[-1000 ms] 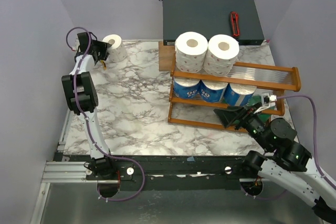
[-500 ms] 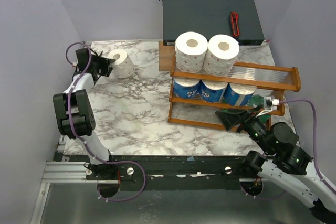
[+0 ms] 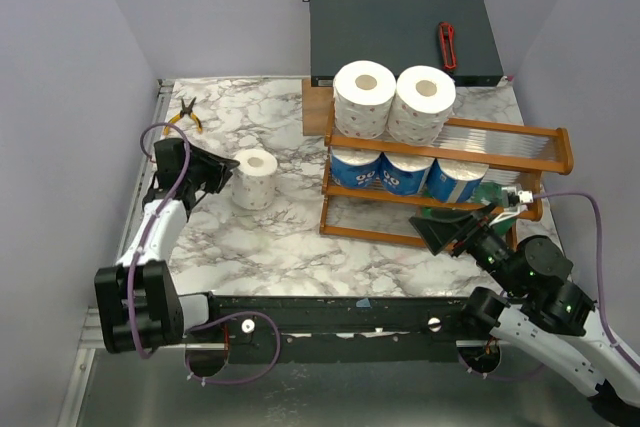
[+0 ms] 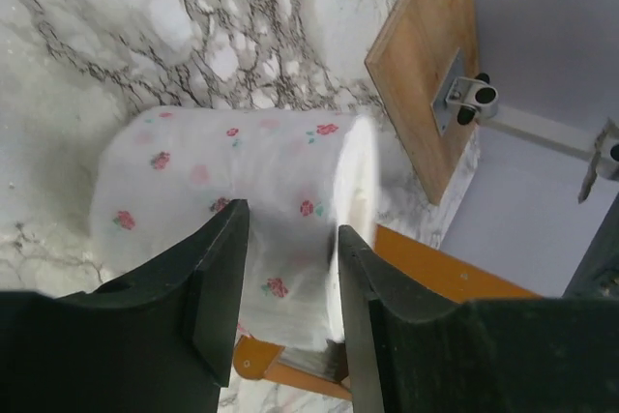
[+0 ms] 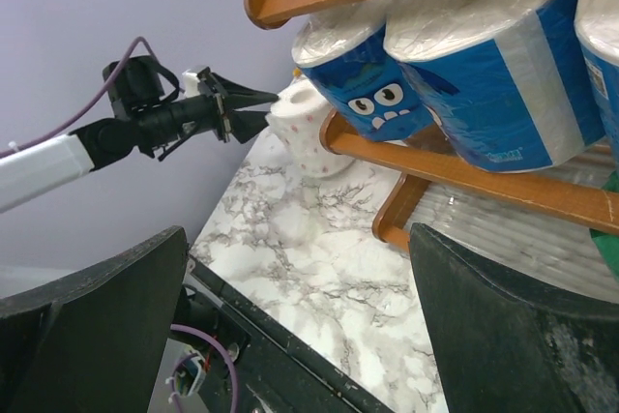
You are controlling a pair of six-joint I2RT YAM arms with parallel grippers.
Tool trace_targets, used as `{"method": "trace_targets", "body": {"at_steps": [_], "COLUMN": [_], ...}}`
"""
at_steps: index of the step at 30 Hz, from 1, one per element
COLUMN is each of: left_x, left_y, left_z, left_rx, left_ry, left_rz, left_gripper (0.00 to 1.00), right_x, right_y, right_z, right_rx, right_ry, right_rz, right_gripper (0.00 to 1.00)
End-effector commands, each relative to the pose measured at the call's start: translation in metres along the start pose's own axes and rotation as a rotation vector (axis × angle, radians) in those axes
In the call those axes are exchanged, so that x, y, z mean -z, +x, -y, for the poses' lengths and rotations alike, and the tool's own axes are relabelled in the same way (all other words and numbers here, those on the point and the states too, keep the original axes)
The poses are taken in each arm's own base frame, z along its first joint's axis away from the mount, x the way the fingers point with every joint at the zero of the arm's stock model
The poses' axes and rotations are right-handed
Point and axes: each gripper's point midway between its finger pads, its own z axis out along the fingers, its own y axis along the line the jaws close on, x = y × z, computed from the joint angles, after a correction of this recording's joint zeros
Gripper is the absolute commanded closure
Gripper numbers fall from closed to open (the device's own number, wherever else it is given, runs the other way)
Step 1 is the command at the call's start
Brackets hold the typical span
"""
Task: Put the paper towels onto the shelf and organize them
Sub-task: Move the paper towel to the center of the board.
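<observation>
A white paper towel roll with small red flowers stands core up left of the shelf. My left gripper reaches it from the left and is shut on its upper side; in the left wrist view the fingers pinch the soft roll. Whether it touches the table I cannot tell. Two white rolls sit on the shelf's top tier and three blue-wrapped rolls on the middle tier. My right gripper hangs open and holds nothing at the shelf's near right corner.
A flat dark grey box lies behind the shelf with a red-handled tool on it. Yellow-handled pliers lie at the far left of the marble table. Something green shows at the shelf's right end.
My left arm has swung from the far left corner toward me and to the right, bringing the white roll along. The pliers have come into view. The right gripper has barely moved.
</observation>
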Motion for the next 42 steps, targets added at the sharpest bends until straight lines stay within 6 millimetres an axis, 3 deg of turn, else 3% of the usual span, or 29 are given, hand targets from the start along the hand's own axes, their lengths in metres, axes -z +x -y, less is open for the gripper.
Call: {"method": "trace_targets", "body": {"at_steps": [1, 6, 9, 16, 20, 25, 30, 42], "left_x": [0.033, 0.044, 0.049, 0.078, 0.081, 0.073, 0.067, 0.046], "left_y": [0.02, 0.037, 0.042, 0.022, 0.016, 0.027, 0.023, 0.022], "left_z": [0.008, -0.017, -0.028, -0.011, -0.017, -0.016, -0.019, -0.02], "left_rx": [-0.124, -0.197, -0.217, -0.352, -0.412, -0.473, -0.471, -0.475], "left_ry": [0.056, 0.005, -0.013, -0.036, -0.095, -0.137, -0.257, -0.362], "left_rz": [0.007, 0.012, 0.01, 0.118, 0.163, 0.14, 0.144, 0.099], "left_gripper": [0.72, 0.71, 0.65, 0.23, 0.14, 0.11, 0.11, 0.17], "right_x": [-0.001, -0.003, -0.004, -0.003, -0.004, -0.008, -0.011, -0.006], "right_y": [0.007, 0.01, 0.01, 0.011, 0.012, 0.015, 0.017, 0.015], "right_z": [-0.006, -0.007, -0.007, -0.005, -0.003, -0.004, -0.004, 0.002], "right_rx": [-0.012, -0.022, -0.024, -0.022, -0.013, 0.004, 0.012, 0.008], "right_ry": [-0.034, -0.037, -0.039, -0.027, -0.022, -0.021, -0.017, 0.003], "right_rz": [-0.033, -0.037, -0.037, -0.043, -0.043, -0.06, -0.072, -0.054], "right_gripper": [0.01, 0.01, 0.01, 0.01, 0.01, 0.01, 0.01, 0.0]}}
